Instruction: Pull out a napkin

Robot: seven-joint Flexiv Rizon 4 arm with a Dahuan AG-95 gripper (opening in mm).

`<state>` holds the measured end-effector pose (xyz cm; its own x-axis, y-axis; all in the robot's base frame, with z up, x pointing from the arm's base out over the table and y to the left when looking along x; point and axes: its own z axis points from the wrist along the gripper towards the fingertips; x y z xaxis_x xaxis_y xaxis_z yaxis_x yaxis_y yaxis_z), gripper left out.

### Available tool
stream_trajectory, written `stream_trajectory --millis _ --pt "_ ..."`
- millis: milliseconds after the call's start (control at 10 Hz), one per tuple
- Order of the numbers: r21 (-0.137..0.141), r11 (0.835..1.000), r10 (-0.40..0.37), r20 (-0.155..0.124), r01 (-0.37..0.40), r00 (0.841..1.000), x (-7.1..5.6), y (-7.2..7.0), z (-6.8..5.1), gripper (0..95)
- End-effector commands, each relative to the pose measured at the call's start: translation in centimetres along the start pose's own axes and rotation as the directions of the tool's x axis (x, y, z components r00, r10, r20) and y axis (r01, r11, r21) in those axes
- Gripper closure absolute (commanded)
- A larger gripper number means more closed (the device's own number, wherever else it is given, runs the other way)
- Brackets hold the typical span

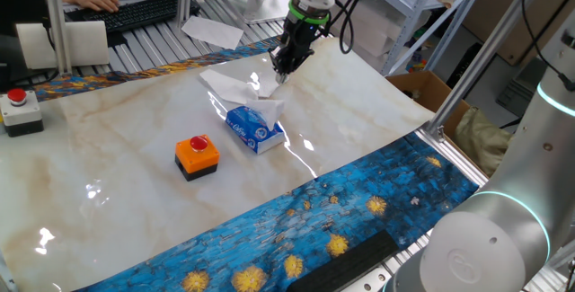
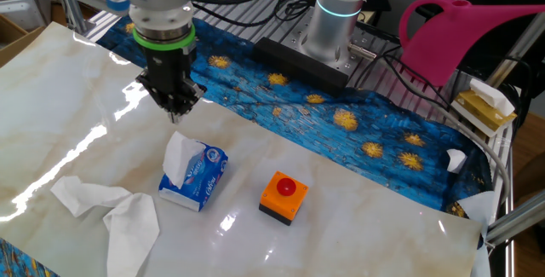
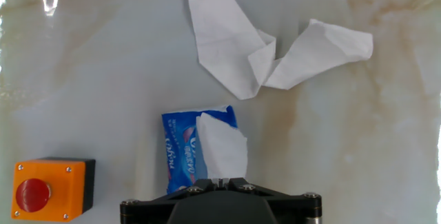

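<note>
Overhead, gripper (image 2: pixel 176 113) pinched fully together, gripping nothing, above blue carton (image 2: pixel 201 180); napkin (image 2: pixel 180 158) sticking from its slot; loose tissues (image 2: pixel 115 211) beside.

Button box (image 2: pixel 282 197): orange with a red button on top, on the marble tabletop (image 2: pixel 375 226), off to one side of the pincer and lower in the hand view.
Watering can (image 2: pixel 464 37): pink, well apart from the pincer, beyond the blue patterned cloth (image 2: pixel 341 115).
Keyboard (image 1: pixel 144 10): black, far behind the pincer.
</note>
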<state>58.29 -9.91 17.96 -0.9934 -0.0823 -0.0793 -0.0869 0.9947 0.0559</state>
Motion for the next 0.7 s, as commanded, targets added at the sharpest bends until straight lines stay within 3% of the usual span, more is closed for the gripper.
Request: stream_trajectory --millis 100,700 --pt "-0.004 1.0 -0.004 -0.007 0.004 1.0 -0.71 -0.23 -0.08 95.0" --pt "0.0 1.0 0.012 -0.007 -0.012 1.0 -1.25 -0.55 -0.31 95.0"
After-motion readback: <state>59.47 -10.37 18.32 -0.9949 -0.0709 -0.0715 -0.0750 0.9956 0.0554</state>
